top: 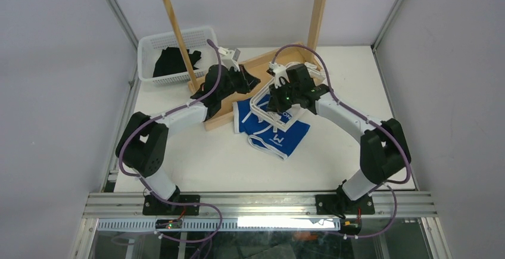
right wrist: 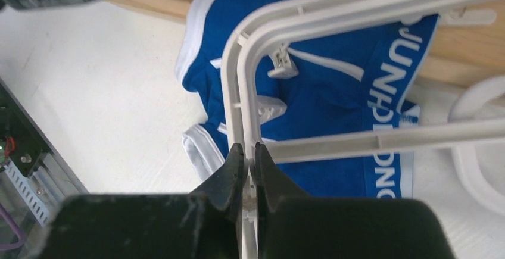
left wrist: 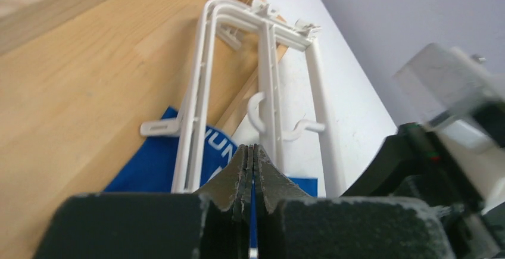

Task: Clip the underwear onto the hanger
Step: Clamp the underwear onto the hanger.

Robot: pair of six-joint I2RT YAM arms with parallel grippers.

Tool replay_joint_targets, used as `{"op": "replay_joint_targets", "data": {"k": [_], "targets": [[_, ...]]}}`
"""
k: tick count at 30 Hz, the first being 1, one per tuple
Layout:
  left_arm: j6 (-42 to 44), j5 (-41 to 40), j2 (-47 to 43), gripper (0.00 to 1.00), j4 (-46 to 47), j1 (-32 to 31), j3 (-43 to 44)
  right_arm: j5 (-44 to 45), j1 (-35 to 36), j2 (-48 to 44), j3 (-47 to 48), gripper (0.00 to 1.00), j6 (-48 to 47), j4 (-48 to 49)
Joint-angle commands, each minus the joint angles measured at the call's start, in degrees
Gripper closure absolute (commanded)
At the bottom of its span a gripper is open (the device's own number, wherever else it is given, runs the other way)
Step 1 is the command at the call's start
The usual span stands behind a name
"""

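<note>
The bright blue fabric briefs [right wrist: 321,107] carry white trim, stripes and waistband lettering; the white plastic rectangular hanger [right wrist: 342,6] is plain. At the white table [top: 226,158]'s far left corner, a white lattice plastic basket [top: 149,47] holds a black garment [top: 172,62]; the tall wooden rack [top: 175,21] is pale tan

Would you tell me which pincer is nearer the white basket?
Left: the left pincer is just right of the basket; the right pincer grips the hanger, farther right.

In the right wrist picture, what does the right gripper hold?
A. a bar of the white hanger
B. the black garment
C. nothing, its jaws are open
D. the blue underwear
A: the right gripper is shut on a bar of the white hanger, and the blue underwear lies beneath the frame.
</note>
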Motion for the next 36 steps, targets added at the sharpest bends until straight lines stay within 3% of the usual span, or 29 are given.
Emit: {"op": "replay_joint_targets", "data": {"k": [1, 5, 10, 17, 21, 27, 33, 36], "targets": [[2.1, 4.3, 3.6, 1.0, 2.2, 1.2, 6.2, -3.4, 0.3, 3.8, 7.3, 1.0, 0.6, 4.1], [2.6, 4.7, 2.5, 1.0, 0.8, 2.6, 7.2, -3.2, 0.2, 6.7, 11.8, 1.0, -0.3, 0.9], [2.7, 1.3, -5.3, 0.85, 0.1, 4.0, -0.4, -2.1, 0.2, 6.3, 14.7, 1.0, -2.4, -6.3], [1.0, -0.2, -12.3, 0.64, 1.1, 4.1, -10.6, -0.8, 0.3, 2.8, 11.3, 1.0, -3.7, -10.1], [1.1, -0.5, -12.3, 0.5, 1.0, 4.0, -12.1, 1.6, 0.3, 0.1, 9.1, 0.82, -4.0, -9.8], [0.3, -0.5, -14.8, 0.49, 0.9, 4.1, -12.8, 12.5, -0.6, -3.2, 6.4, 0.56, 4.5, -2.3], [0.2, -3.0, -20.0, 0.48, -0.8, 4.1, -14.8, 22.5, 0.3, -1.6, 3.7, 0.51, 24.2, 6.9], [-0.1, -3.4, -22.4, 0.47, -1.6, 4.1, -15.8, 26.0, 1.8, 0.4, 3.2, 0.43, 31.9, 9.2]]}}
